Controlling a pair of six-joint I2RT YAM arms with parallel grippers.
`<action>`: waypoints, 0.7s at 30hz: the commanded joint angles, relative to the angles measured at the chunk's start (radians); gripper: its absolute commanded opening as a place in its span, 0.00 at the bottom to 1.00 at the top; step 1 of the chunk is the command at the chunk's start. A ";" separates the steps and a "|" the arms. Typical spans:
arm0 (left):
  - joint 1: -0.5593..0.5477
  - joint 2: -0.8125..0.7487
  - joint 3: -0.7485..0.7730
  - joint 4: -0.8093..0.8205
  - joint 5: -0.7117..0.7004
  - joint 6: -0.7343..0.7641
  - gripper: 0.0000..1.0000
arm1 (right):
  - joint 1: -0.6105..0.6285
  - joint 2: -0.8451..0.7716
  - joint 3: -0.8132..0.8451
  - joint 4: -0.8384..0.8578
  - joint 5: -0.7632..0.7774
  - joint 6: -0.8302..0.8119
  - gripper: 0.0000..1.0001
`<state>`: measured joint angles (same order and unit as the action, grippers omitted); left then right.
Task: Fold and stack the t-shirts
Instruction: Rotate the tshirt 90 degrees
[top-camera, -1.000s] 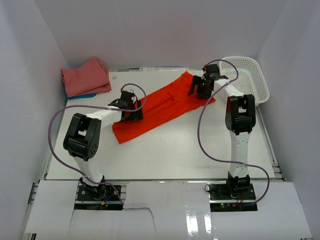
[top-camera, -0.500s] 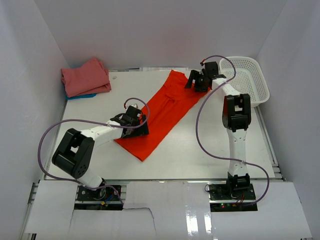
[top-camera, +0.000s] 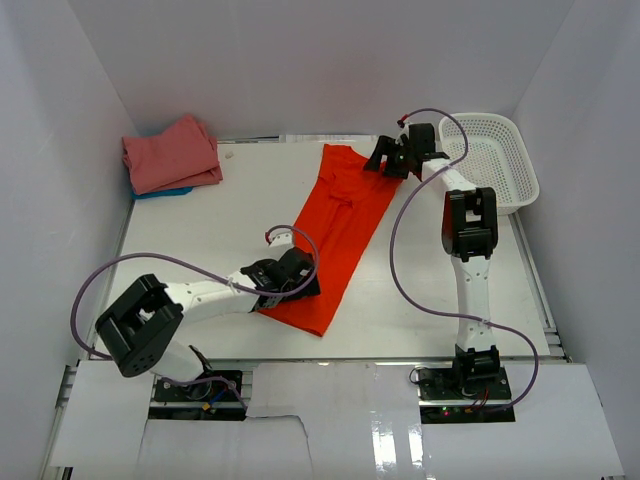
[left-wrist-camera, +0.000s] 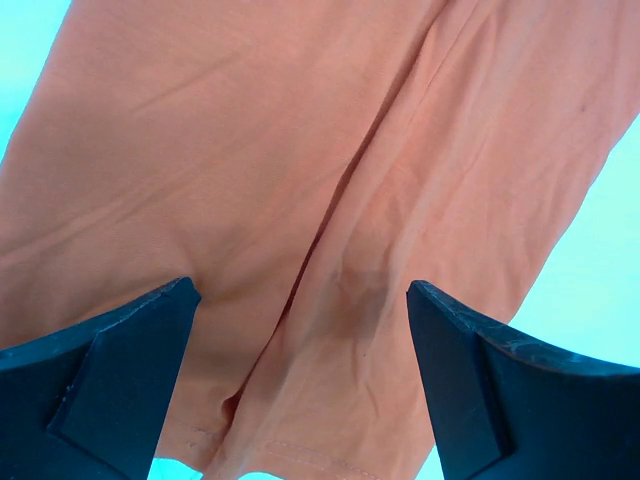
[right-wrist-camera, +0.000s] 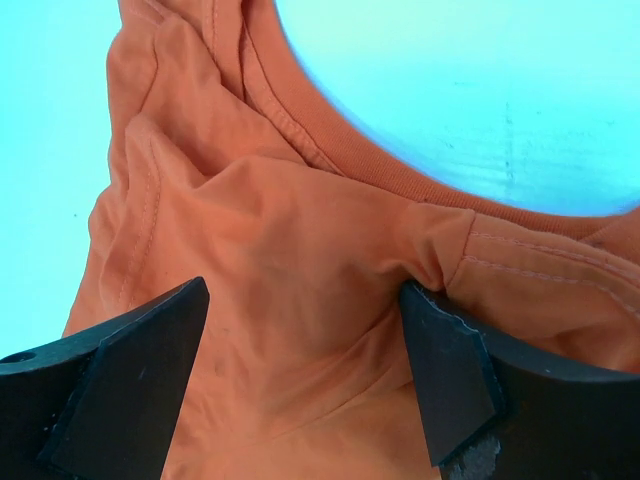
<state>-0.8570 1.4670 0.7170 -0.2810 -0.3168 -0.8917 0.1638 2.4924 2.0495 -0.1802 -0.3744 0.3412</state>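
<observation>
From above, the orange-red t-shirt (top-camera: 340, 225) lay on the worktop (top-camera: 200, 250), slanting from the far edge's middle toward the near edge, the left gripper (top-camera: 297, 276) at its near end, the right gripper (top-camera: 388, 160) at its far end. The salmon-pink t-shirt (top-camera: 170, 152) sat folded in the far left corner atop the blue t-shirt (top-camera: 160, 192). Left wrist: jaws stood wide over smooth cloth. Right wrist: jaws stood wide astride bunched cloth by the collar

Shows an orange-red shirt (top-camera: 338, 228) stretched long across the white counter (top-camera: 200, 245), left hand (top-camera: 300, 280) at its near end, right hand (top-camera: 384, 161) at its far end. Shows a pink shirt (top-camera: 172, 152) folded far left.
</observation>
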 joint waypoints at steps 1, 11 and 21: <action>-0.048 0.041 -0.094 -0.042 0.007 -0.165 0.98 | 0.000 -0.003 -0.042 0.041 -0.004 -0.005 0.84; -0.213 -0.200 -0.185 0.088 0.019 -0.234 0.98 | 0.008 -0.182 0.007 -0.011 -0.046 -0.010 0.85; -0.312 -0.157 -0.172 0.022 -0.036 -0.299 0.98 | 0.078 -0.214 0.063 -0.159 0.061 -0.076 0.86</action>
<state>-1.1492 1.2903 0.5472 -0.1833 -0.3523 -1.1439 0.2161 2.3268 2.0762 -0.2600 -0.3645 0.3141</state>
